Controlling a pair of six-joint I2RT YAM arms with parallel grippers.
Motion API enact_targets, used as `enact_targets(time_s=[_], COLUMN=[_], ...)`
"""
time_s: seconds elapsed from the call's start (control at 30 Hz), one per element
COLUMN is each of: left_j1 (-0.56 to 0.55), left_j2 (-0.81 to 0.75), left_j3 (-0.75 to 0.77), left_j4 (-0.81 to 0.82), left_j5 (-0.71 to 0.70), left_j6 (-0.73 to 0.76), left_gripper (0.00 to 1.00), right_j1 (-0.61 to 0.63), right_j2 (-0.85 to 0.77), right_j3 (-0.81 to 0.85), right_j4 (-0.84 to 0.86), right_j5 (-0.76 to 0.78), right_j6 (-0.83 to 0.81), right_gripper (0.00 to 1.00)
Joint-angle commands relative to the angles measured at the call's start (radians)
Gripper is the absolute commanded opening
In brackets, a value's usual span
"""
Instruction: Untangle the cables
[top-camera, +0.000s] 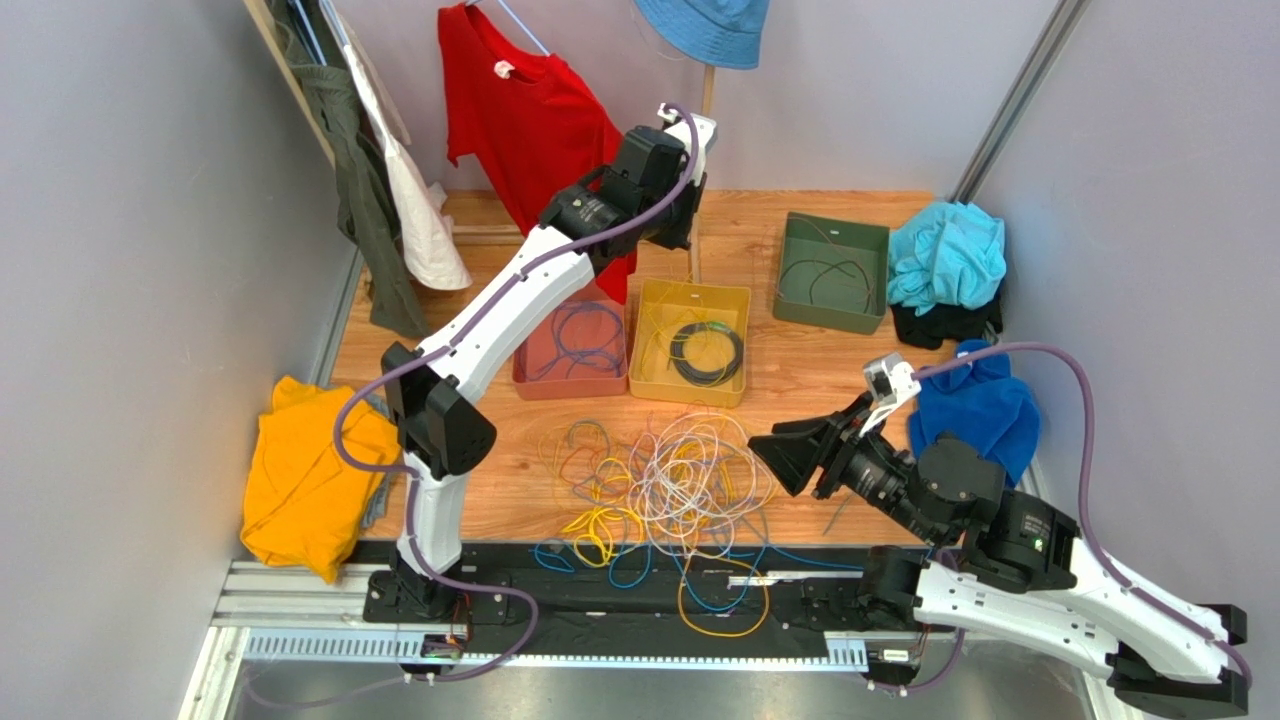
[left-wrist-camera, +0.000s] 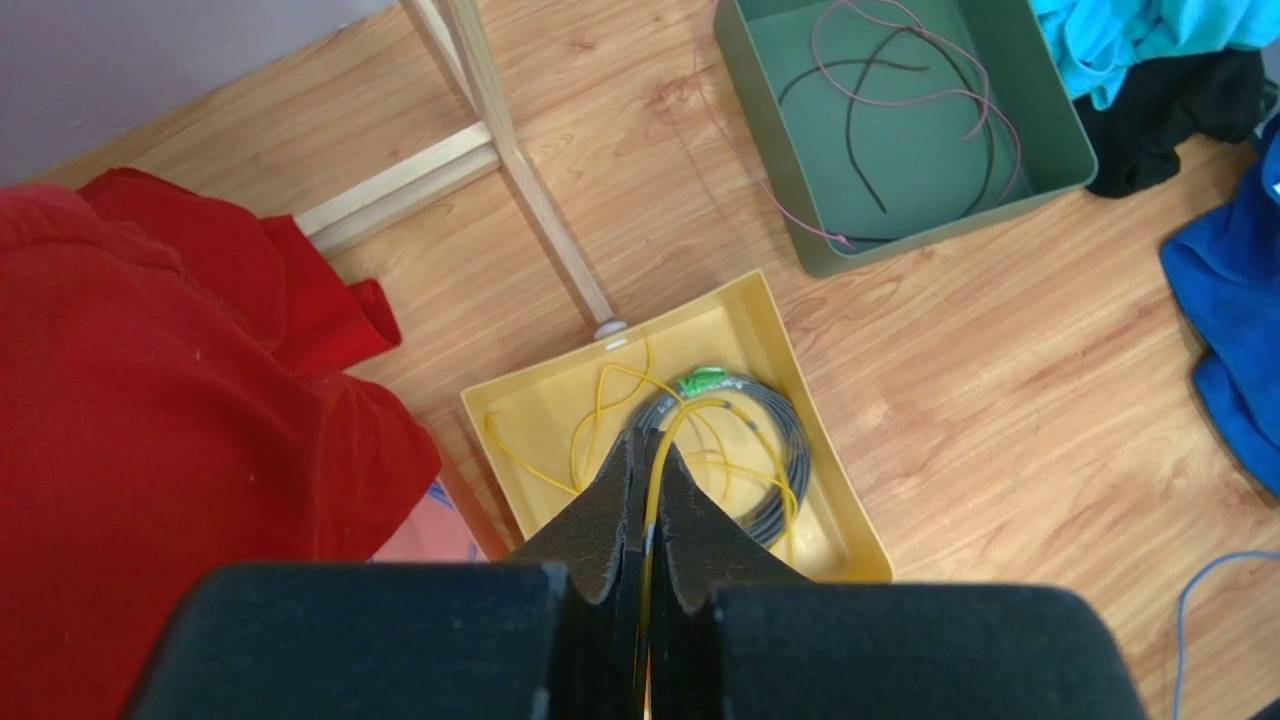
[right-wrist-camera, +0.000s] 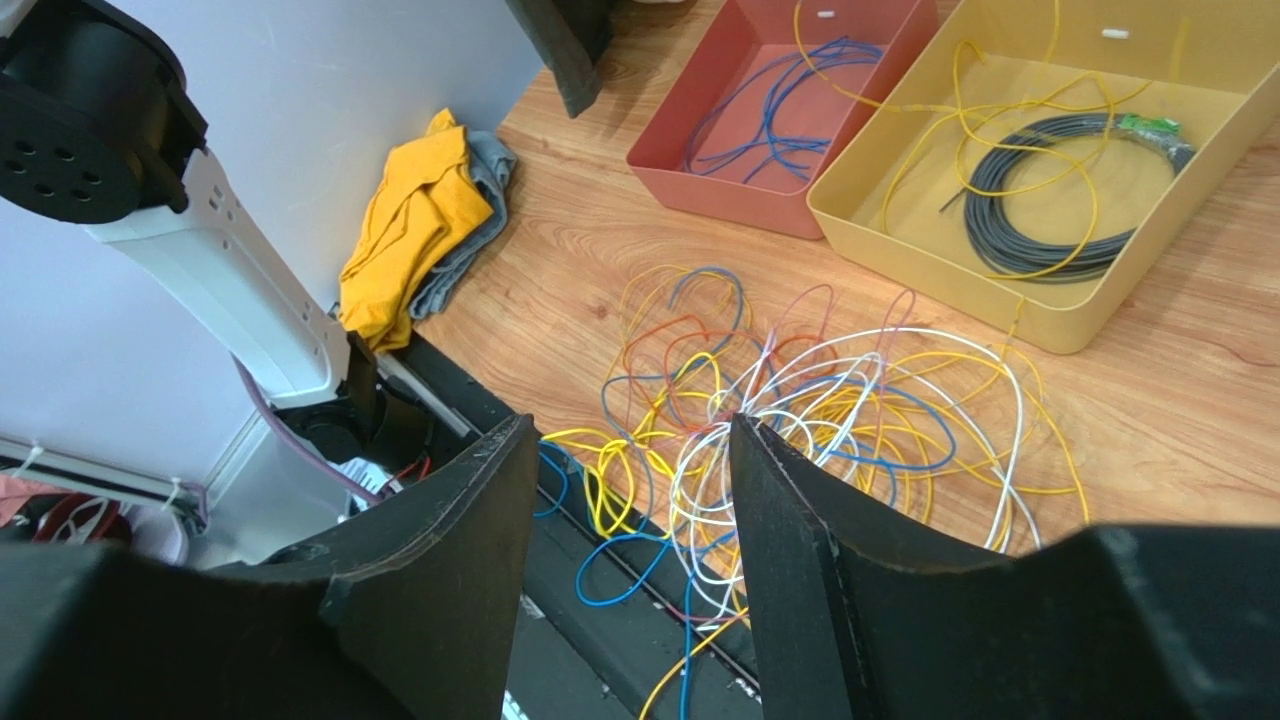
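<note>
Fingers (left-wrist-camera: 601, 518) of the left gripper (left-wrist-camera: 649, 458) are seen pressed together on a thin yellow cable (left-wrist-camera: 655, 495), which is pinched between the foam pads and runs down into the yellow tray (left-wrist-camera: 526, 408) directly beneath. A black coil (left-wrist-camera: 774, 483) with a green fitting is laid in that tray among loose yellow loops. From the overhead camera, the left arm is shown stretched out over the far side of the table (top-camera: 819, 435).

The right gripper (right-wrist-camera: 631, 435) is held with its jaws apart and nothing between them. The tangle of cables (right-wrist-camera: 819, 405) is spread on the wood just beyond its fingertips: yellow, white, blue and purple strands looped over one another, some trailing over the near table edge onto the black rail. In the overhead view the right gripper (top-camera: 789, 450) is placed just beside the right edge of the tangle of cables (top-camera: 669, 483), not touching it.

Beyond the tangle, three trays are set in a row. Blue cables (right-wrist-camera: 769, 117) are held in the red tray (right-wrist-camera: 706, 188), next to the yellow tray (right-wrist-camera: 962, 293). Purple and dark strands (left-wrist-camera: 902, 90) are seen in the green tray (left-wrist-camera: 769, 143), well apart to the right. Clothing is heaped around the table edges.
</note>
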Motion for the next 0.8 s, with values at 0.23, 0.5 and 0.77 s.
enact_targets(time_s=[0.23,0.5,0.77], left_j1=[0.018,0.026,0.018], left_j2=[0.072,0.198,0.146], left_j3=[-0.079,-0.098,-0.178], left_j4=[0.175,0.178,0.169], left_j5=[0.076,0.119,0.208], left_j6=[-0.037,-0.055,-0.057], left_gripper=[0.00,0.00,0.99], right_j1=[0.003,0.003,0.003], right_j2=[-0.048,-0.043,-0.017], right_j3=[-0.088,-0.128,-0.137], right_j4=[0.024,0.036,0.056], right_j5=[0.053,0.068,0.065], right_j6=[0.005,0.014,0.017], right_gripper=[0.53,0.53,0.52])
